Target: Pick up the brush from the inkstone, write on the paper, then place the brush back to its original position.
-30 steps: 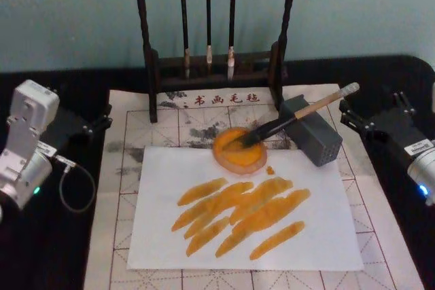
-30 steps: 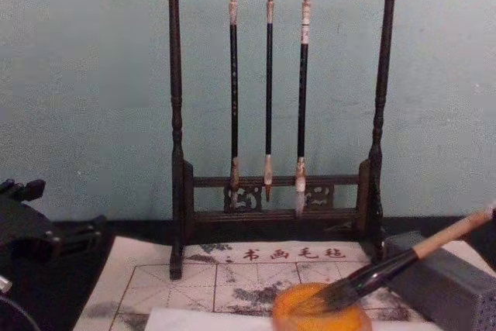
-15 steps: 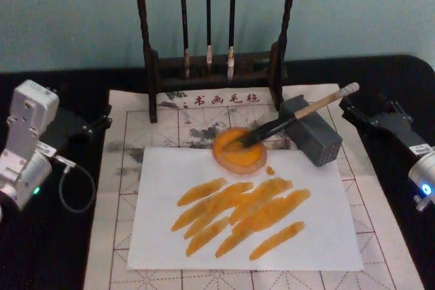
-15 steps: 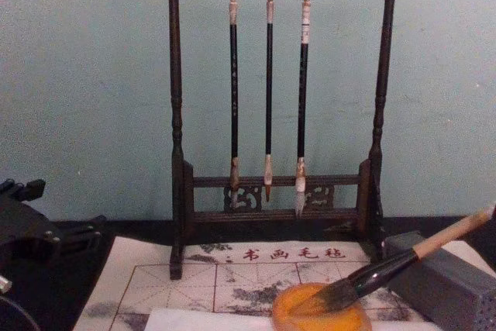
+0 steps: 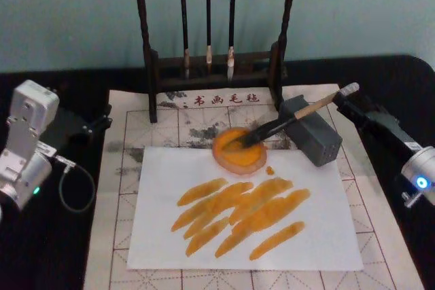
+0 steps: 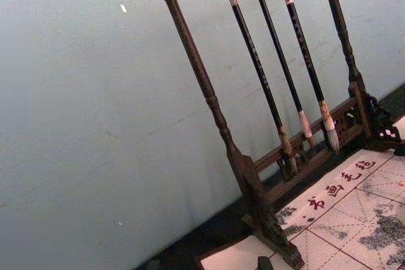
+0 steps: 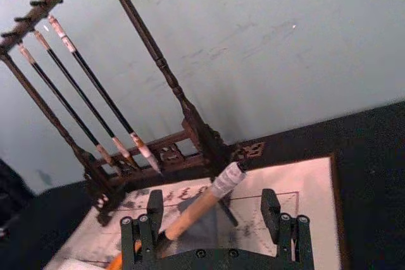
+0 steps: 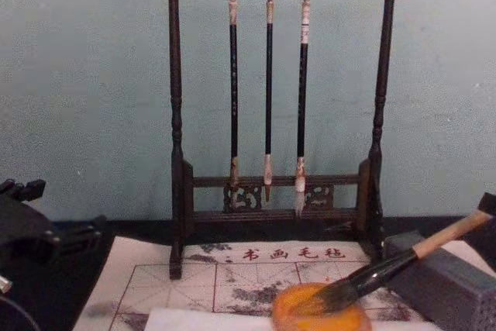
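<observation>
Right pincer (image 7: pixel 213 210) spread wide, extended forward, left pincer (image 5: pixel 97 122) parked at left

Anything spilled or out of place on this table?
A stray orange drop lies on the paper beside the inkstone, apart from the strokes. The brush rests in it, right hand open by its handle end; left hand parked at left.

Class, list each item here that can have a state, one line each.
brush: lying, bristles in the inkstone, handle on the grey block
inkstone: sitting on the paper's far edge
paper: streaked with orange strokes
thin brushes: hanging from the rack
right end effector: open, straddling the brush's handle end
left end effector: parked beside the mat's left edge
</observation>
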Motion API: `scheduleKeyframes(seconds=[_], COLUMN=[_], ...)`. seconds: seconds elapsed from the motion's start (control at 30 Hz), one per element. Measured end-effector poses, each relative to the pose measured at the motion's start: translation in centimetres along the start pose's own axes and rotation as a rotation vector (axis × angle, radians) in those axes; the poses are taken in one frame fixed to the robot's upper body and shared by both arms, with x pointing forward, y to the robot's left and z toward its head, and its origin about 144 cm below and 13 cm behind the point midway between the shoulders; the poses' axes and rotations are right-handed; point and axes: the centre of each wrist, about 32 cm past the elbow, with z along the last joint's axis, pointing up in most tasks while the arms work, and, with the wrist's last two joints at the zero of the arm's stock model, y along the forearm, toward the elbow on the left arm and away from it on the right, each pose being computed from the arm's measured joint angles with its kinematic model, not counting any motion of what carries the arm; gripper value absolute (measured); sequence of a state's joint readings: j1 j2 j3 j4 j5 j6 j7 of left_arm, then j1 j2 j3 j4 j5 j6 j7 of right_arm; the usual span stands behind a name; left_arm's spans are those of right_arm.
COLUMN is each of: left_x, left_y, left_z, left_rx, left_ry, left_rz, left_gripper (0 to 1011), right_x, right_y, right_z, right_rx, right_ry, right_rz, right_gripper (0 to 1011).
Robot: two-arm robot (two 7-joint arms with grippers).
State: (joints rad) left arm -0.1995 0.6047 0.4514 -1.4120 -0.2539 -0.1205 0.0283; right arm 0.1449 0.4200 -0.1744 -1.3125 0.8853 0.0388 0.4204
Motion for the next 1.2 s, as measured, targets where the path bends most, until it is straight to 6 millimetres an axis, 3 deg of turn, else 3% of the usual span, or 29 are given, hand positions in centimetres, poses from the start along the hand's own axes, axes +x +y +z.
scheduleKeyframes(seconds=[0.7,1.2], left_x=[0.0,0.0], left_y=[0.0,0.0], left_z=[0.0,0.0], left_rx=[0.0,0.0], left_ry=[0.0,0.0], left_rz=[0.0,0.0], left_gripper=[1001,1001], right_x=[0.8,0.9], right_y=[2.2,2.7], right_z=[-1.2,-2.2], right_rx=[-0.032,0.006], right_ry=[0.283,0.421], right_rz=[0.068,0.074], right_gripper=[1002,1002])
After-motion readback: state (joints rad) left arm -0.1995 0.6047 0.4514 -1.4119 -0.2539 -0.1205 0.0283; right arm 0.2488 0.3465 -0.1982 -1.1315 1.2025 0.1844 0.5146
